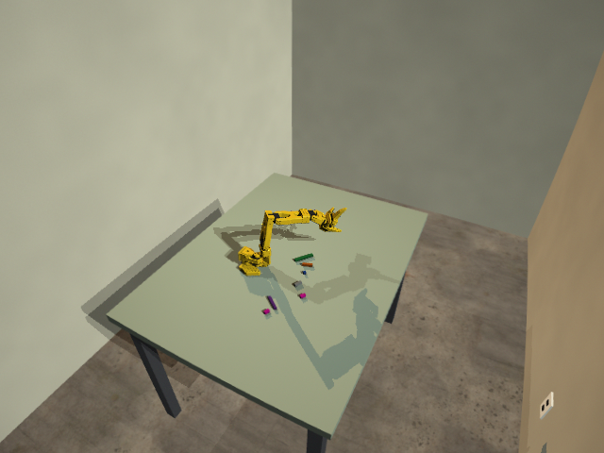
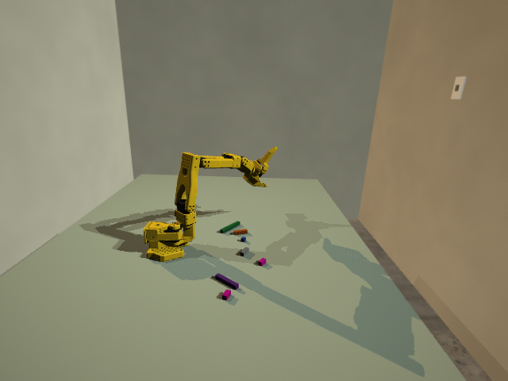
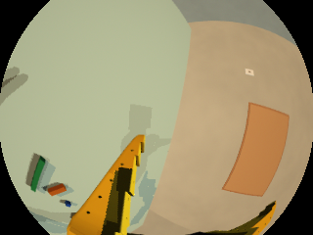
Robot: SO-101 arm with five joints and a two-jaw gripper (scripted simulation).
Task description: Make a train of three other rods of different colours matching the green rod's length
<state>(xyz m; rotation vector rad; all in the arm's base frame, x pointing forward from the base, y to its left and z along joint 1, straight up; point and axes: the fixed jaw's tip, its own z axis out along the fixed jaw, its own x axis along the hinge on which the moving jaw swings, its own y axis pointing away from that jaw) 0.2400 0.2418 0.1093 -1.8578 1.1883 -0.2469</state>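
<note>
My gripper is open and empty, held high above the table, far from the rods; it also shows in the exterior view. The green rod lies flat by the arm's base, with the orange rod just beside it and the small blue rod a little nearer. The grey rod and one magenta rod lie further on. The purple rod and a second magenta rod lie nearest the front. In the wrist view the green rod, the orange rod and the blue rod show at lower left.
The arm's base stands left of the rods. A tan wall runs along the table's right side. The table edge lies well in front of the rods.
</note>
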